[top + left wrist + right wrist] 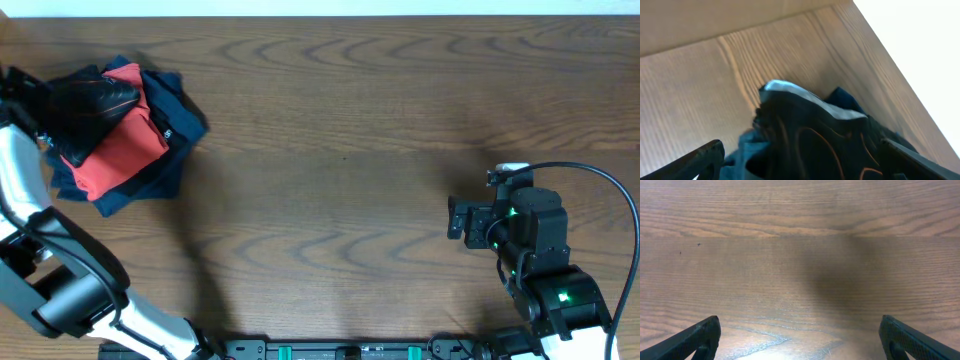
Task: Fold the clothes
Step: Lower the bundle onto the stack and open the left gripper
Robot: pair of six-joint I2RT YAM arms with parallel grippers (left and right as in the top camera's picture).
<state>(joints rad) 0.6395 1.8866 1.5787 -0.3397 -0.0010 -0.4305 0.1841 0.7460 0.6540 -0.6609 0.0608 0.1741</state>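
The clothes, a black jersey [92,103] with thin orange lines, lie crumpled on top of a pile at the table's far left. In the left wrist view the jersey [815,135] fills the space below and between my left gripper's [807,165] fingers, which stand wide apart and open, clamping nothing. From overhead the left gripper [50,112] sits at the pile's left edge. My right gripper [455,218] hovers at the right side of the table, far from the pile. Its jaws are open, and the right gripper [800,340] has only bare wood between its fingers.
Under the jersey lie a red folded garment [120,152] and navy garments [172,118]; navy fabric [752,145] shows beside the jersey in the left wrist view. The table's far edge [880,45] runs close behind the pile. Brown wooden tabletop [340,150] spans the middle.
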